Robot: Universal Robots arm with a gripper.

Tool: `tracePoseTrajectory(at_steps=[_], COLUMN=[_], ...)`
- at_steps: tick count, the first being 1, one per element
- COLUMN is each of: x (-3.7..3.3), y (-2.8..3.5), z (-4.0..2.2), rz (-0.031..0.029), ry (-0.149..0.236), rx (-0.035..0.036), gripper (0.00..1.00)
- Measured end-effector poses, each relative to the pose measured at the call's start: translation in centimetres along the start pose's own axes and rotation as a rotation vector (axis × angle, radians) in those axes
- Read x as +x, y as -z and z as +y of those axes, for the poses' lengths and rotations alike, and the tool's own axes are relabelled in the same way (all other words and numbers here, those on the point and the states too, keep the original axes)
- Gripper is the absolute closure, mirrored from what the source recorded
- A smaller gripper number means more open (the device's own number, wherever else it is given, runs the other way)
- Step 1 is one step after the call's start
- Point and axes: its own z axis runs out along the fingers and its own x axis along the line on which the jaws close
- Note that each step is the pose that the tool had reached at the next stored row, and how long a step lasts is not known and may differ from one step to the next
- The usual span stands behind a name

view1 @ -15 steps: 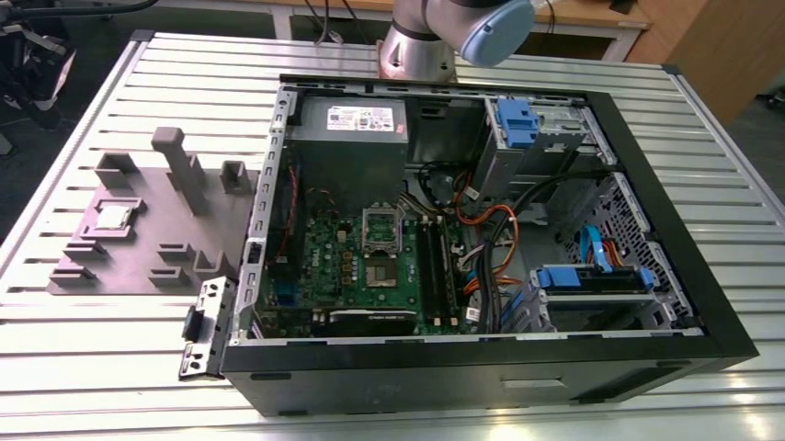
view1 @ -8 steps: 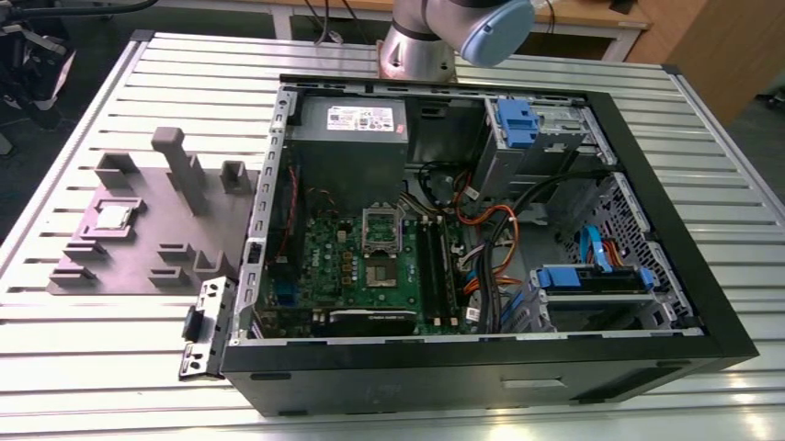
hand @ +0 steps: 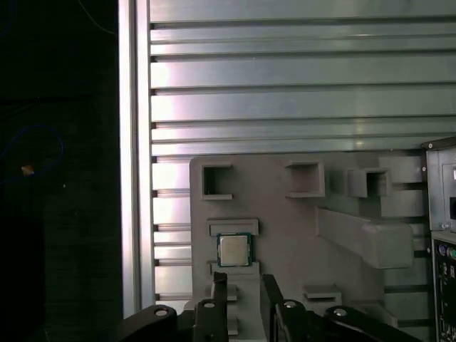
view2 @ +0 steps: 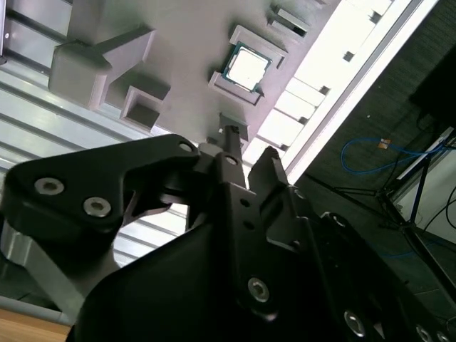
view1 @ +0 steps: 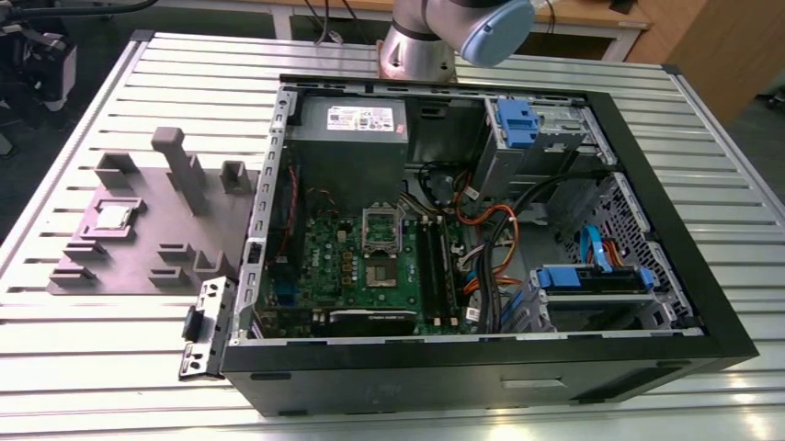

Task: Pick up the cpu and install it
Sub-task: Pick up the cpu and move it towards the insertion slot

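cpu (view1: pixel 114 216) lies flat, silver top up, in a shallow square pocket of the grey fixture plate (view1: pixel 135 266). The plate sits on the slatted bench (view1: pixel 73 358), at the exterior view's left of the open computer case (view1: pixel 491 390). The chip is well apart from the socket (view1: pixel 381 226) on the green motherboard (view1: pixel 368 271) inside the case, so nothing is installed yet.

Both wrist views show the chip (hand: pixel 233 249) (view2: pixel 246 66) with low fixture lips along two opposite sides; the other two sides look bare.

Jaws are parted and empty, with a clear gap between the fingertips (hand: pixel 219 283) (view2: pixel 229 137). They hang above the plate near the chip and touch nothing.

Step in hand, as I judge it: the approach for the pick.
- Centre the gap over the chip; in the first wrist view it looks slightly off-centre.
- Keep the fingers square to the two bare edges so they close on the sides, not the corners.
- Keep clear of the fixture lips and the taller blocks (hand: pixel 370 242) close by.
- Grip low and level, with light force. The chip is thin, and a tilted grab would probably jam it in the pocket.
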Motion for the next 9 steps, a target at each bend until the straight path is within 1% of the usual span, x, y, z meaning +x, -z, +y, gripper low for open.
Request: tracePoseTrajectory(at_steps=[1,3,4,5,6,7,9], x=[0.00,0.00,0.00,0.00,0.00,0.00,0.00], y=[-0.06,-0.19,-0.29,-0.41,-0.54,-0.70,-1.05], z=[0.00,-0.01,-0.01,-0.02,-0.04,-0.06,-0.13], rz=[-0.0004,-0.0002,-0.0001,0.0004,0.0033,0.0066,0.0125], ry=[0.000,0.001,0.002,0.008,0.016,0.026,0.045], rx=[-0.0001,0.0014,0.0022,0.0024,0.0026,0.0027,0.0027], gripper=[0.71,0.59,0.59,0.53,0.53,0.47,0.47])
